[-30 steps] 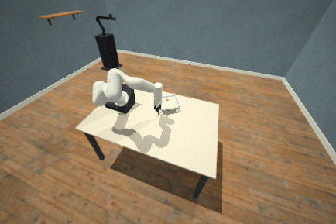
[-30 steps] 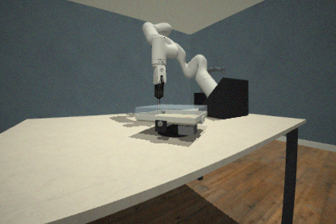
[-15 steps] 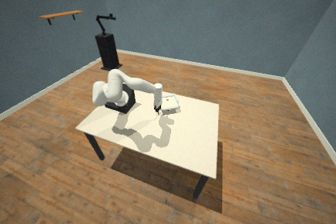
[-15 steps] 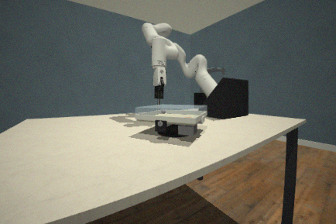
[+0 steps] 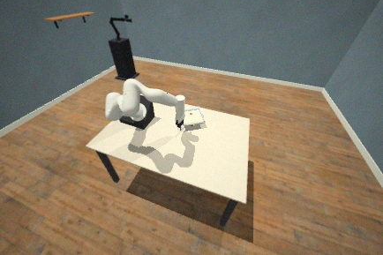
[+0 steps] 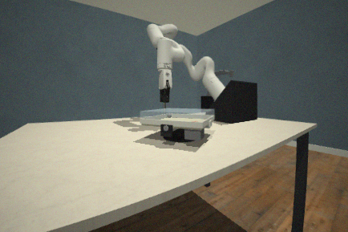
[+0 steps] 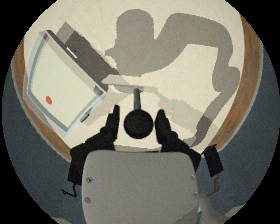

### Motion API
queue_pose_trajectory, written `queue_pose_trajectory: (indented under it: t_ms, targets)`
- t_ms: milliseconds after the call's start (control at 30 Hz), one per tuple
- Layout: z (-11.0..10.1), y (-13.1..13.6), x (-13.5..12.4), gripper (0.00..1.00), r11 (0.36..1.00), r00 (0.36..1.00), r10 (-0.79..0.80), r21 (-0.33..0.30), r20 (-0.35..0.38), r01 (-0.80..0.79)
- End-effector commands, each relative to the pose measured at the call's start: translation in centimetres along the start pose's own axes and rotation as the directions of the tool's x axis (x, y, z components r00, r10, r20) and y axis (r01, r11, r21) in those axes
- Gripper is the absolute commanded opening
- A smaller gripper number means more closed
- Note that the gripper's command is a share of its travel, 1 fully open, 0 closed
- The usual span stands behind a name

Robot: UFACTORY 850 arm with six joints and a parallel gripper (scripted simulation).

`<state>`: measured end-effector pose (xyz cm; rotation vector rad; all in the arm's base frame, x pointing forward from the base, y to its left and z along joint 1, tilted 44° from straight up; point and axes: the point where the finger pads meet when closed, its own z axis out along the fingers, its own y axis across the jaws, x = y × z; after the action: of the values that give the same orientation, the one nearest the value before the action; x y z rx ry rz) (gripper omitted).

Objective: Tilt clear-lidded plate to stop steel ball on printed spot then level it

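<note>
Jaws parted, one plate (image 7: 59, 78), one spot (image 7: 49, 100)

Arm bent, jaws seemingly part-open, downward.

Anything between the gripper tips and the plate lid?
Nothing but a thin handle pointing up from the plate toward the gripper; exterior view shows it.
</note>
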<state>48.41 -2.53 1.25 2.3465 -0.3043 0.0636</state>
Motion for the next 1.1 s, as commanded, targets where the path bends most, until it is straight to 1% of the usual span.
queue_pose_trajectory:
  t_ms: [0, 67, 100, 1067]
  targets:
    - [-0.06, -0.03, 0.06, 0.61, 1.0, 1.0, 0.001, 0.001, -0.001, -0.001]
    - [-0.06, -0.03, 0.06, 0.61, 1.0, 1.0, 0.001, 0.001, -0.001, -0.001]
    - [-0.06, -0.03, 0.06, 0.0, 1.0, 1.0, 0.001, 0.001, -0.001, -0.001]
    - [-0.06, -0.03, 0.06, 0.0, 1.0, 1.0, 0.001, 0.001, -0.001, -0.001]
